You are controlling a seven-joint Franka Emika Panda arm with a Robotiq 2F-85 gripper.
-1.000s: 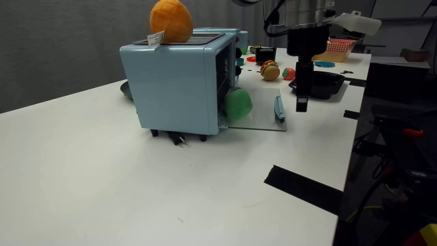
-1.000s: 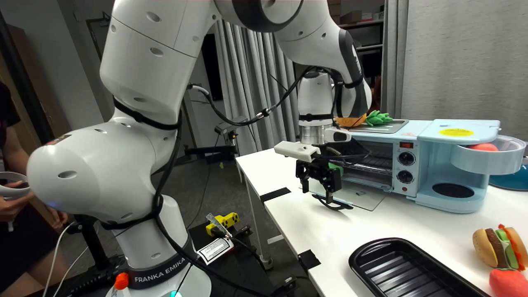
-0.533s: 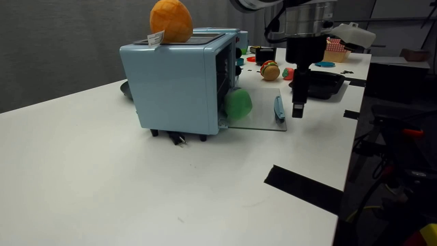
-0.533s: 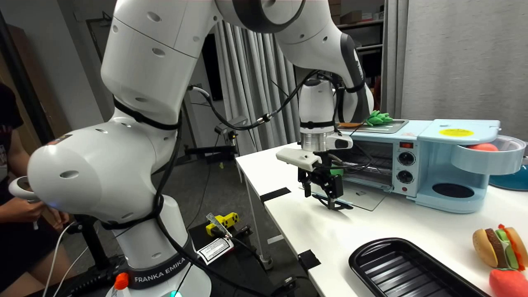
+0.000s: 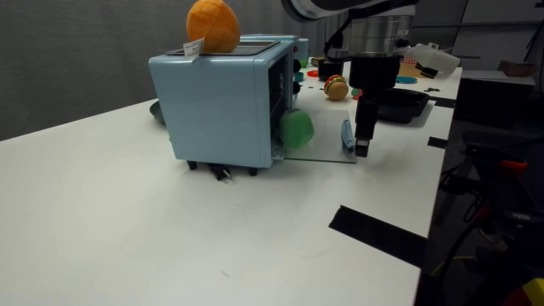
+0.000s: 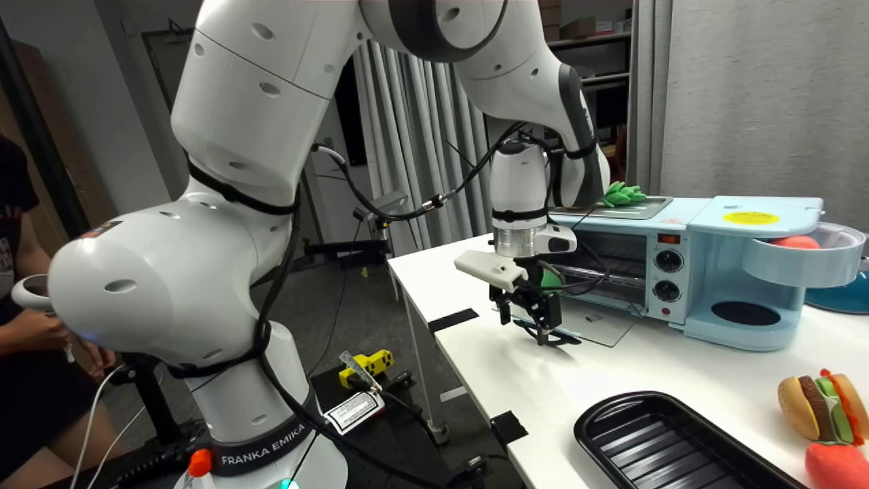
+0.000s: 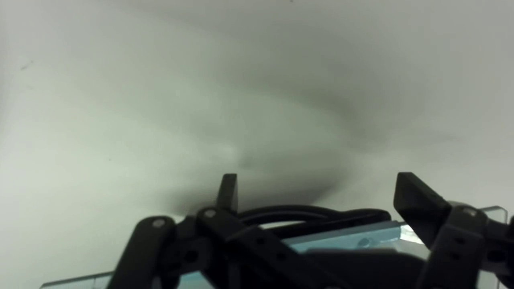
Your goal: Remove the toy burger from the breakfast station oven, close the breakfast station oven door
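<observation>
Gripper (image 7: 317, 176) lower than a second ago, and closer in toward the oven door (image 5: 327, 131); the door itself lies as it did.

Toy burger (image 6: 823, 409): tan buns, brown patty, green and orange-red layers, resting on edge so that the layers run upright. It is out on the white table (image 5: 127, 238), just beside a red toy (image 6: 838, 465) and near the black ribbed tray (image 6: 669, 445), past the knob end of the light blue oven (image 5: 208, 110).

Oven door folded down, see-through panel out flat, light blue handle (image 5: 347, 135) at its free edge. Green rounded thing (image 5: 296, 129) at the oven mouth, over the hinge end of the panel. On the metal top tray (image 6: 653, 208), an orange ball (image 5: 213, 26) and a green thing (image 6: 623, 195). Red-pink round thing (image 6: 796, 242) in the round light blue holder (image 6: 801, 266).

Jaws spread wide, fingertips well apart. In an exterior view a finger (image 5: 361, 148) stands just beside the handle; whether it touches, cannot tell.
</observation>
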